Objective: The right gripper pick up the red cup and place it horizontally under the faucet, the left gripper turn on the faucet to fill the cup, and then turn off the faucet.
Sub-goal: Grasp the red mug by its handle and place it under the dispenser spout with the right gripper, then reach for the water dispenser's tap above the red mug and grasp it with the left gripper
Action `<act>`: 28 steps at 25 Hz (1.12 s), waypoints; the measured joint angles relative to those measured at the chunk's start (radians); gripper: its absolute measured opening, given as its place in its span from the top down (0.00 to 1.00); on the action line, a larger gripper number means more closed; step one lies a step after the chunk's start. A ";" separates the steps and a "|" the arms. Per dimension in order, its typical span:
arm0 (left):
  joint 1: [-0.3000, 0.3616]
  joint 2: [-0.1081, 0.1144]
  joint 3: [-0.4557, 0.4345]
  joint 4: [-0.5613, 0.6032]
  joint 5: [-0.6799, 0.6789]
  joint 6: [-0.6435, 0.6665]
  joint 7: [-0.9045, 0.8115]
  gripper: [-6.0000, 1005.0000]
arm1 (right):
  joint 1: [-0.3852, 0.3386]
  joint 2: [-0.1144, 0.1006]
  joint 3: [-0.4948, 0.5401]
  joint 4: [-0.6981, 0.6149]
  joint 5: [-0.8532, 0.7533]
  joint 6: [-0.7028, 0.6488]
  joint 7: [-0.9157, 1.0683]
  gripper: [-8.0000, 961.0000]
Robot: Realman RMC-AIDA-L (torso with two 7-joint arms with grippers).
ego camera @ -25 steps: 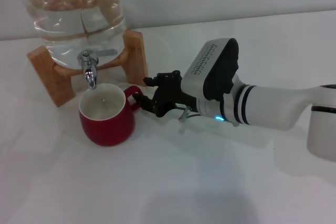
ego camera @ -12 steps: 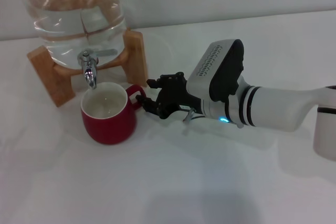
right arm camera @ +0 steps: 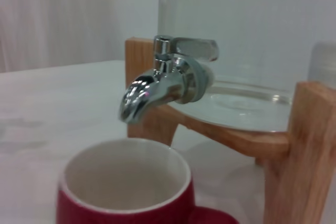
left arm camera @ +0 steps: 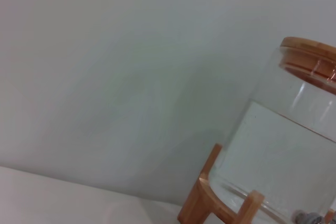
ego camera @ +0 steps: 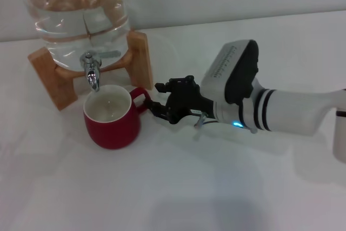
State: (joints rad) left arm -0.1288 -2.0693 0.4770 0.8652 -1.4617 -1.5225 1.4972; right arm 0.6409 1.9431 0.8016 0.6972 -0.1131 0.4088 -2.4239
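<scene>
The red cup (ego camera: 112,128) stands upright on the white table, its white inside directly below the spout of the chrome faucet (ego camera: 92,74). No water runs from the spout. My right gripper (ego camera: 156,97) is just right of the cup's loop handle (ego camera: 139,100), half open with a fingertip still at it, holding nothing. In the right wrist view the faucet (right arm camera: 163,80) and its flat lever (right arm camera: 191,48) hang over the cup's rim (right arm camera: 126,203). The left gripper is out of view; its wrist view shows only the wall and the jar.
The clear water jar (ego camera: 81,14) rests on a wooden stand (ego camera: 138,60) at the back left, also seen as the jar (left arm camera: 294,145) from the left wrist. White tabletop (ego camera: 178,187) spreads in front of the cup and below the right arm.
The right gripper has drawn back to the right, away from the cup's handle. The cup shifted slightly right early on and now stays under the spout.
</scene>
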 joint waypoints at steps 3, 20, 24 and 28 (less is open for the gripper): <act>0.000 0.000 0.000 0.000 0.000 0.001 0.000 0.12 | -0.045 -0.022 0.022 0.066 -0.068 -0.002 0.030 0.53; 0.003 0.002 0.000 -0.002 0.002 0.002 0.000 0.12 | -0.289 -0.111 0.406 0.251 -0.691 0.264 0.565 0.54; 0.001 0.001 0.000 -0.002 0.011 0.002 -0.001 0.12 | -0.365 -0.095 0.633 0.230 -0.814 0.484 0.654 0.54; 0.003 0.002 0.000 -0.002 0.013 -0.001 -0.004 0.12 | -0.393 -0.090 0.767 0.228 -0.935 0.588 0.752 0.54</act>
State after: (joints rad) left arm -0.1260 -2.0677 0.4770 0.8636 -1.4490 -1.5236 1.4931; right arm 0.2482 1.8533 1.5686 0.9248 -1.0484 0.9970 -1.6720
